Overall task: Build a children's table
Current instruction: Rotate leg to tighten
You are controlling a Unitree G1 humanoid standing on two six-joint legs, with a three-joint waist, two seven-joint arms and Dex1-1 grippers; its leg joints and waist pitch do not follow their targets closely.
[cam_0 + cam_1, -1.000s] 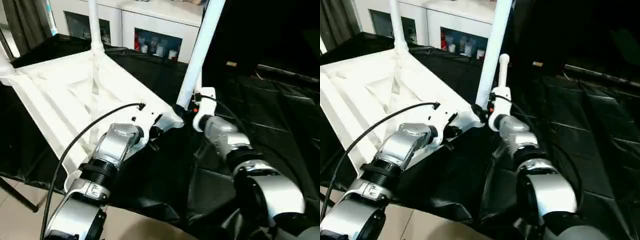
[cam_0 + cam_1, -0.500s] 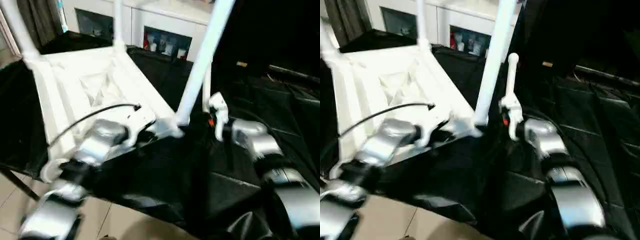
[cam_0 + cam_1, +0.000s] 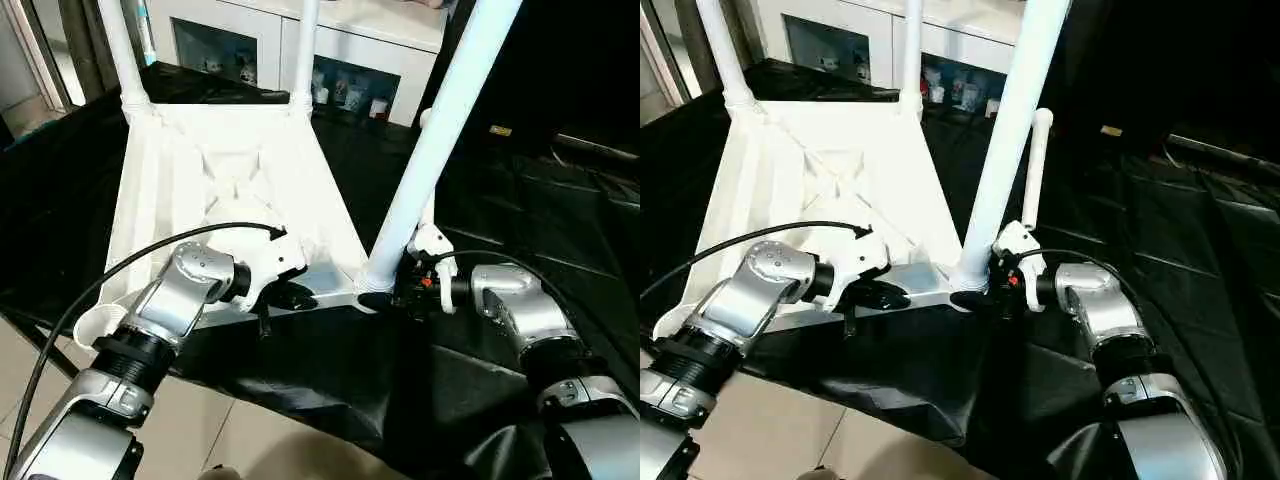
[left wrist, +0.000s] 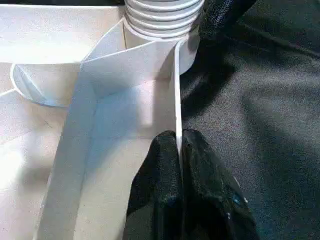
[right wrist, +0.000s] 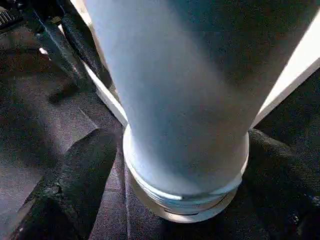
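The children's table lies upside down on a black cloth. Its white ribbed tabletop (image 3: 200,170) points its underside up. Two legs (image 3: 118,50) (image 3: 305,40) stand in the far corners, and a third leg (image 3: 440,130) rises from the near right corner. My left gripper (image 4: 178,137) is shut on the tabletop's thin rim wall (image 4: 176,90) close to that corner, also visible as the left gripper (image 3: 290,297) from the head. My right gripper (image 3: 385,297) is open, one finger (image 5: 75,175) on each side of the third leg's threaded base (image 5: 185,195).
A white glass-door cabinet (image 3: 350,60) stands behind the table. The black cloth (image 3: 330,370) hangs over the front edge above a tiled floor (image 3: 200,440). A black cable (image 3: 120,275) loops over my left forearm. The near-left corner socket (image 3: 92,325) sits by my left arm.
The camera view has swung. My right gripper drew back from the near right leg, then returned to its base with jaws wider. The left gripper has kept its pinch on the rim.
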